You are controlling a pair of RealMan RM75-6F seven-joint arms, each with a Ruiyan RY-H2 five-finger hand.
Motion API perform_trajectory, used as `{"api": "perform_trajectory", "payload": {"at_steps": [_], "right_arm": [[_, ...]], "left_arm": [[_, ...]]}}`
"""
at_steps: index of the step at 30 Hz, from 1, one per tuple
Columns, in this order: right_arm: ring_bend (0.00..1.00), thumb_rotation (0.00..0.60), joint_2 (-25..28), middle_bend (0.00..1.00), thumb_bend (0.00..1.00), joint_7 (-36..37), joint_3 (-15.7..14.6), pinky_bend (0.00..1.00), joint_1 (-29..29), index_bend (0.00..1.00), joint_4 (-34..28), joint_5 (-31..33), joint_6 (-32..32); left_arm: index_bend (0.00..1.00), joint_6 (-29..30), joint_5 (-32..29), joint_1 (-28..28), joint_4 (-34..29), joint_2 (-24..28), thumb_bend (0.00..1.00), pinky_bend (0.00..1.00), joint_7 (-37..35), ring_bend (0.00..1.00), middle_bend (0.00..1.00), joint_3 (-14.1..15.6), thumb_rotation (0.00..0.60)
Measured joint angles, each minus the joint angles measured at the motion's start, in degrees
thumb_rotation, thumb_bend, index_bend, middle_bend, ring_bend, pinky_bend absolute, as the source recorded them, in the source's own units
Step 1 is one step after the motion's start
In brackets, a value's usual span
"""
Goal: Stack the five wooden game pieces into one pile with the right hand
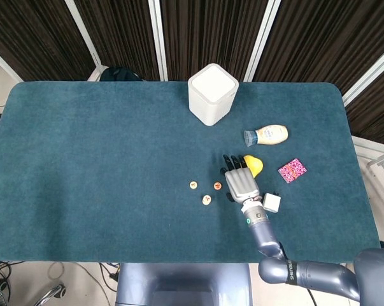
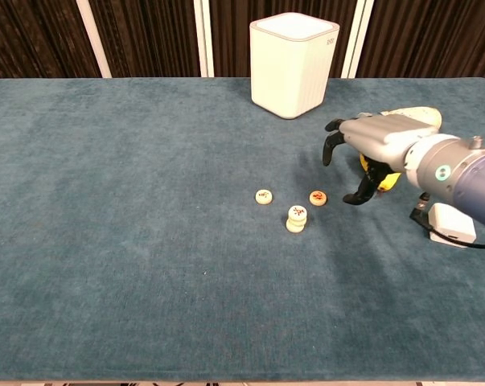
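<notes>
Your right hand (image 2: 371, 153) is hovering empty, fingers curled down but apart, just right of the orange-topped piece (image 2: 318, 197). The stack (image 2: 296, 217) sits just in front of it and another loose piece (image 2: 263, 196) lies to the left. The stack looks a few pieces tall, though I can't count them. Biggest risk I see: the stack is so close that a finger sweeping in for the orange one could clip it and topple it. The pear (image 1: 254, 164) is right behind your hand too, so you might bump it. Left hand isn't visible.
</notes>
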Motion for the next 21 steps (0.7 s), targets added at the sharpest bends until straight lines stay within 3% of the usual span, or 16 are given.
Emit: {"api": "perform_trajectory", "payload": {"at_steps": [13,21], "right_arm": [[0.0,0.6,-4.6,0.0,0.31,2.7,-0.3,0.0,0.7,0.42,5.9,-1.3,-1.1],[0.0,0.6,-7.0,0.0,0.39,2.9,0.3,0.0,1.1,0.44,8.6,-0.9,-1.0]], "left_arm": [[0.05,-0.1,-0.1,-0.1,0.2,-0.1,0.15,0.09,0.1,0.0,0.0,0.0,0.6],[0.05,-0.1,-0.1,-0.1,0.2,-0.2,0.15,0.09,0.0,0.0,0.0,0.0,0.6]]}}
